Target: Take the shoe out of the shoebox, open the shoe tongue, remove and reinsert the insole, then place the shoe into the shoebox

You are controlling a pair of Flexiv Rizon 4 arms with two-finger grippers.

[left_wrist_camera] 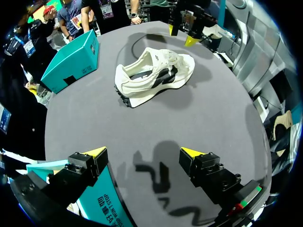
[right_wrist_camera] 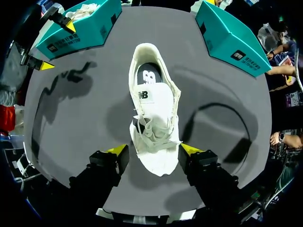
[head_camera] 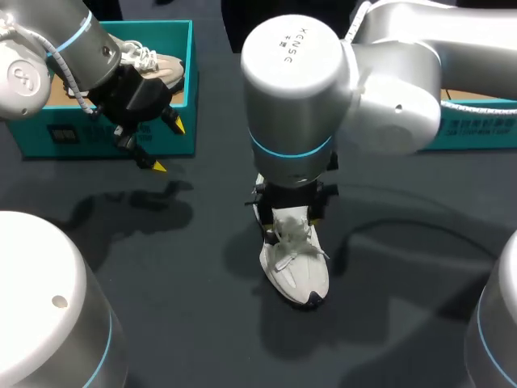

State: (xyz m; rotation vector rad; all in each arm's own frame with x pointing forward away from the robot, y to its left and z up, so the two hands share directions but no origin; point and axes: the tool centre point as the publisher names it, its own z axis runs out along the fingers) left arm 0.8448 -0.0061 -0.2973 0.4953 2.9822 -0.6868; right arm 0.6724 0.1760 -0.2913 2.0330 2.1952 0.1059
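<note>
The right end effector [right_wrist_camera: 154, 150] gapes wide astride the white shoe [right_wrist_camera: 154, 104]; the left end effector [left_wrist_camera: 143, 152] gapes empty.

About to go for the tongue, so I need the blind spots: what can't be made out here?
- Head view: the right arm covers the white shoe's heel and opening.
- Head view: the right shoebox is mostly behind that arm and cut by the edge.
- Head view: the left arm hides most of the second shoe in the left shoebox.

Bright overhead light lays soft dark shadows beside the white shoe [head_camera: 295, 259] on the grey table [head_camera: 194, 323].
</note>
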